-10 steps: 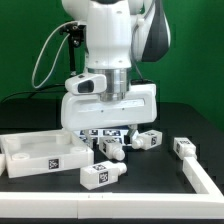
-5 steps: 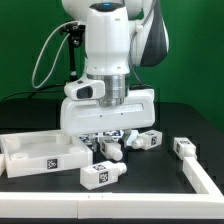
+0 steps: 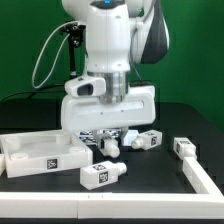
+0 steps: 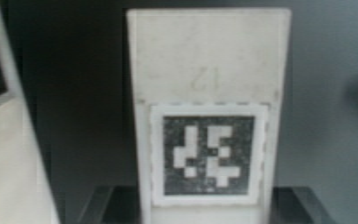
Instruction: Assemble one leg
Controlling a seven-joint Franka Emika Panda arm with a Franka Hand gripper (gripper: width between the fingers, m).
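Hanging low over the black table (image 3: 150,190), my gripper (image 3: 112,140) sits right above the cluster of parts. My fingers show at the leg below me in the exterior view, and the wrist view shows only a dark strip at the frame's edge. They are closed on that leg, pressed against it.

I count four legs. One leg (image 3: 110,149) lies directly under my gripper, a second leg (image 3: 148,139) lies just beside it toward the exterior view's right, a third leg (image 3: 103,174) lies nearer the camera, apart from the first two, and a fourth leg lies farther right, by the L-shaped bar. I also count one large white panel (image 3: 28,152) on the exterior view's left and one L-shaped bar (image 3: 195,165) on the exterior view's right.

The leg below me fills the wrist view (image 4: 208,80). It lies on its side, its long axis level with the table, with its black-and-white tag (image 4: 211,152) facing straight up at the wrist camera. From the exterior view I can make out that it runs roughly front to back across the table. The third leg's long axis runs roughly across that view, tag toward the camera.
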